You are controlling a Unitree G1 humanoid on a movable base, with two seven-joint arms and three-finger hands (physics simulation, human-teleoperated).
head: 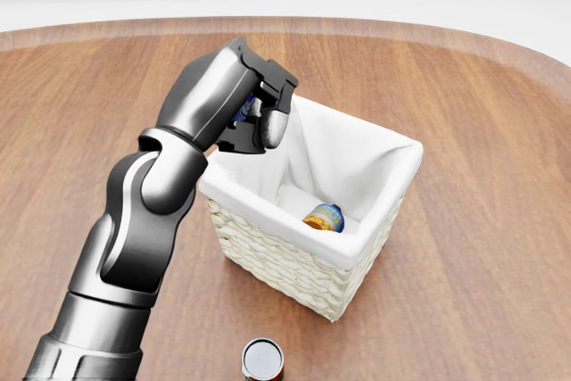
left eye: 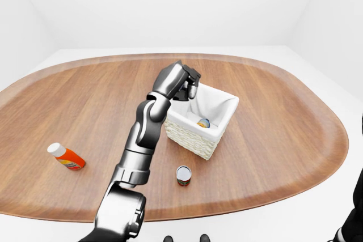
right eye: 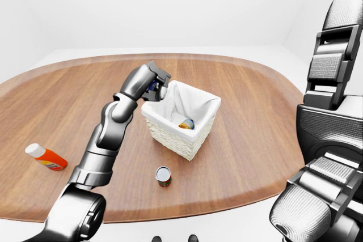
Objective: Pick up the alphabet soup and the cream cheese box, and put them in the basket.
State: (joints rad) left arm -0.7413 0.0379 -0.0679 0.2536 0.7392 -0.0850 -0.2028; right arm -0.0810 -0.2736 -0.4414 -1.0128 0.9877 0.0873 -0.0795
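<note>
Bright, even, shadow-soft render; sharp focus, wide-angle eye views.

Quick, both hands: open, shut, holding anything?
Left hand: closed on a small, mostly hidden blue-and-white item, probably the cream cheese box, above the basket rim.
Right hand: fingers not visible, cannot tell.

The left hand hung with its fingers curled at the far-left rim of the basket. A small round object lay inside, below and right of the fingers. A can stood well below them on the surface; an orange bottle lay far left.
</note>
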